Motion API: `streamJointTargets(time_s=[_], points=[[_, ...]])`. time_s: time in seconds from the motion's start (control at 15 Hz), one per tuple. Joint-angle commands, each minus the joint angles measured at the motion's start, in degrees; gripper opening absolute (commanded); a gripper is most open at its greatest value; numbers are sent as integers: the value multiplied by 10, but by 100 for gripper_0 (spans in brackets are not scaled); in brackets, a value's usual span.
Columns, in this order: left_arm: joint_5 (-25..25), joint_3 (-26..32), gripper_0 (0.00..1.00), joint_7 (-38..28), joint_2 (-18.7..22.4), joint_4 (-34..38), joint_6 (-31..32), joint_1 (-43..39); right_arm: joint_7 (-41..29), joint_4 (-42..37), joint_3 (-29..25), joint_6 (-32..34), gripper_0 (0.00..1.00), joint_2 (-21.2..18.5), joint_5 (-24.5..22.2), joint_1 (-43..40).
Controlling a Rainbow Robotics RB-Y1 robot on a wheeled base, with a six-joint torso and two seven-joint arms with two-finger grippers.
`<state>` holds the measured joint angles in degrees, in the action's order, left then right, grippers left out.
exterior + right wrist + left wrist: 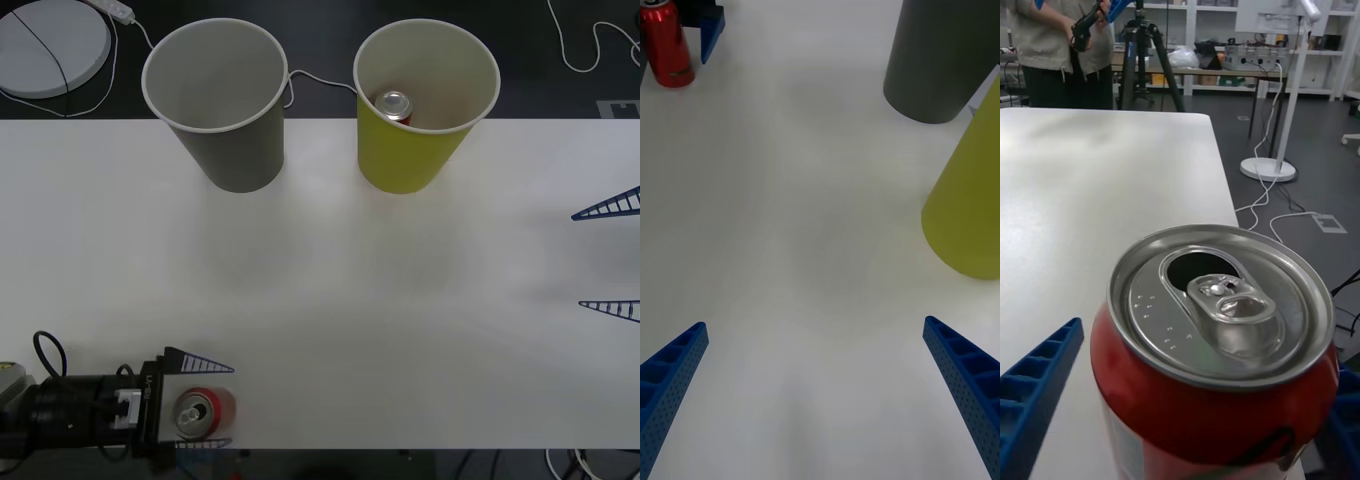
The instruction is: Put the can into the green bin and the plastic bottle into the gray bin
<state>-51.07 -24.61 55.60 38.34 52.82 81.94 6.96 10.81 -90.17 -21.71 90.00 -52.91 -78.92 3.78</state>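
Observation:
A red can point(203, 410) with a silver top stands upright near the table's front left edge, also seen as the can point(1217, 337) and the can point(668, 45). My left gripper point(200, 405) is open, one blue finger on each side of the can, with a small gap showing at the farther finger. The gray bin point(215, 100) stands at the back left. The green bin point(425, 110) stands at the back right with another red can point(393, 104) inside. My right gripper point(578, 260) hangs open at the right edge, nothing between its fingers. The plastic bottle is out of view.
The white table point(380, 330) ends just in front of the can and just behind the bins. A white round base point(50, 45) and a cable point(320, 80) lie on the dark floor behind the table. Wide bare tabletop separates the can from the bins.

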Motion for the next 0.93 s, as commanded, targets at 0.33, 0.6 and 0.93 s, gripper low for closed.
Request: streamJointTargets(time_s=[0.33,0.6,0.93], points=[[5,4,0,-11,-4,1,1,1,0,0,0,0,100,0,0,0],[6,18,0,-23,-3,1,1,0,0,0,0,0,100,0,0,0],[0,50,0,-96,4,22,0,1,0,0,0,0,100,0,0,0]])
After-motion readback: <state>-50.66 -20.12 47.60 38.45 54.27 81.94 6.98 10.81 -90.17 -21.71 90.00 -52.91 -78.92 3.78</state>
